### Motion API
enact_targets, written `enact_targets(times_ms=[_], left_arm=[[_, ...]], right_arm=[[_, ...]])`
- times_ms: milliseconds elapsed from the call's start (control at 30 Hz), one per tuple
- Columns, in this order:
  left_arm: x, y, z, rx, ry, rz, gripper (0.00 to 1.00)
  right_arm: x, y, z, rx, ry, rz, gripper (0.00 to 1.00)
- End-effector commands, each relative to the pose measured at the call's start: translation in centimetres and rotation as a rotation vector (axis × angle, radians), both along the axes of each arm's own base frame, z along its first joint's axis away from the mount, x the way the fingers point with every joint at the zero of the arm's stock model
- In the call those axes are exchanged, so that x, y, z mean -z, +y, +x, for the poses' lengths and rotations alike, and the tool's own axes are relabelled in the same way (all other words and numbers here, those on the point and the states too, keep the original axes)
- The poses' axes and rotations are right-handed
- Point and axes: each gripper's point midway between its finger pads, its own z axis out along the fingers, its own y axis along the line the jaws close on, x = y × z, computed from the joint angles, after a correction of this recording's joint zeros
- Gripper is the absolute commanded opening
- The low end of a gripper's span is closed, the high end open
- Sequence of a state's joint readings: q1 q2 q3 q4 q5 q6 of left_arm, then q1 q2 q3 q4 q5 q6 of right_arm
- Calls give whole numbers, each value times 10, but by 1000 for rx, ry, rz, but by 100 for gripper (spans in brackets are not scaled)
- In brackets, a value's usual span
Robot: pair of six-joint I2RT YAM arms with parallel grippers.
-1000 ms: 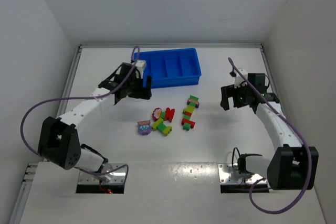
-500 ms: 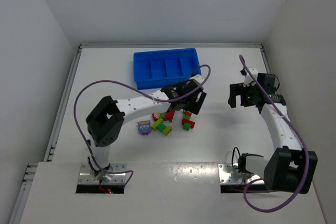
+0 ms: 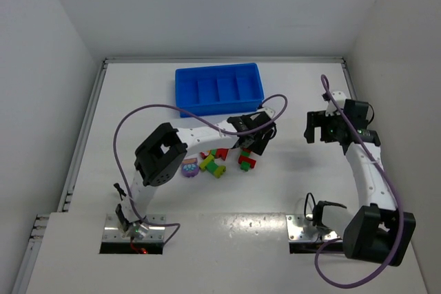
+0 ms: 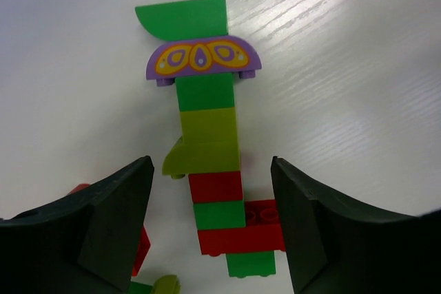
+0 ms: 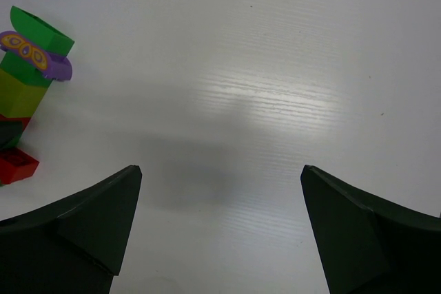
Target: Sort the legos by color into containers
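The blue tray (image 3: 219, 89) with four compartments stands at the back of the table; I see no bricks in it. A long joined stack of green, purple, yellow-green and red legos (image 4: 207, 139) lies flat on the table. My left gripper (image 4: 210, 170) is open, low over the stack, with one finger on each side of its red and green end. In the top view the left gripper (image 3: 255, 141) covers most of that stack (image 3: 246, 162). My right gripper (image 3: 324, 129) is open and empty over bare table (image 5: 220, 177), to the right of the stack (image 5: 27, 80).
A loose cluster of red, green and yellow-green bricks (image 3: 213, 160) lies left of the stack, with a purple brick (image 3: 189, 168) further left. The left arm's purple cable (image 3: 272, 105) loops above the bricks. White walls close in the table.
My left arm has swung from beside the tray to the right and down over the brick stack. My right arm has drawn a little to the right, away from the bricks.
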State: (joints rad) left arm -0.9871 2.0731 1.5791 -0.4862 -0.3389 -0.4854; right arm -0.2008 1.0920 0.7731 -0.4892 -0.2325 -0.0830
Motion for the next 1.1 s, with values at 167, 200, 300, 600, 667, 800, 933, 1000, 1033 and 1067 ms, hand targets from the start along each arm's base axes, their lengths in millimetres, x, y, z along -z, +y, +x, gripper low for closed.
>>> enact_targets(times_ms=[167, 200, 300, 600, 667, 800, 933, 1000, 1033, 1067], left_arm=[[-11, -16, 32, 6, -37, -40, 67], [-4, -15, 32, 6, -30, -30, 67], [3, -14, 39, -7, -25, -22, 64], [27, -12, 38, 15, 38, -12, 59], [32, -12, 36, 28, 48, -5, 49], [36, -17, 29, 129, 72, -1, 18], [26, -10, 13, 285, 77, 26, 0], [3, -9, -3, 396, 71, -46, 0], [-9, -4, -4, 443, 41, -71, 0], [0, 12, -17, 471, 57, -73, 0]], right_arm=[[0, -2, -7, 9, -4, 5, 100], [0, -2, -7, 9, -4, 5, 100], [0, -5, -8, 12, -5, -1, 100], [4, -5, -6, 12, 4, 1, 100], [4, -5, -6, 12, 4, 1, 100], [8, -3, -4, 19, 15, 27, 100], [3, 15, 1, -16, 14, 133, 100], [2, 30, 1, -44, 32, 223, 100], [-1, 38, 3, -65, 33, 253, 100], [2, 46, 2, -79, 56, 292, 100]])
